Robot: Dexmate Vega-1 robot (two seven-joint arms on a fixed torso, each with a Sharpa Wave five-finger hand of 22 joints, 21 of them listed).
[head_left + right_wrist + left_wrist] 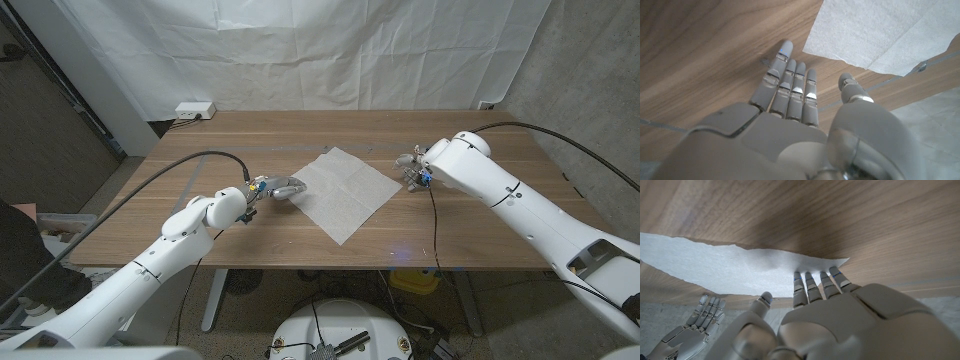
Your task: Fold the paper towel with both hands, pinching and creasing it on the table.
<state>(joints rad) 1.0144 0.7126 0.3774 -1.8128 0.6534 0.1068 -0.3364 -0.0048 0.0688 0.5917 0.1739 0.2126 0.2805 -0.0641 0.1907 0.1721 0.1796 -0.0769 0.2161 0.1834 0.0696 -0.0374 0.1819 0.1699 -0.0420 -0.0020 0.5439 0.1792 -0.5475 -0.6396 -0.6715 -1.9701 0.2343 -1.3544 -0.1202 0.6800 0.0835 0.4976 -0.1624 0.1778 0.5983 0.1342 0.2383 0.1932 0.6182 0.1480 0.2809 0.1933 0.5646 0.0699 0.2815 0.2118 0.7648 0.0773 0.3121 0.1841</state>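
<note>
The towel (342, 192) is laid flat and unfolded at the middle of the counter (480, 225), turned like a diamond with corners toward 12, 3, 6 and 9 o'clock. It is judged to be very light, thin and limp: it will likely slide or bunch under a sideways push, lift in a draught, and tear if tugged hard. A corner or an edge is judged the best place to be pinched, with the opposite corner pinned so the sheet does not travel while a crease is pressed in. Faint fold lines are seen across it.

At the 9 o'clock corner the left hand (283, 188) is placed, its fingers (812, 285) stretched out side by side with their tips at the corner of the sheet; whether they press on it or hover just above cannot be told. The thumb stands apart and nothing is gripped.

Near the 3 o'clock corner, just off the sheet, the right hand (411, 166) is held with its fingers (792, 85) extended and loosely together over bare wood, thumb spread aside, holding nothing.
</note>
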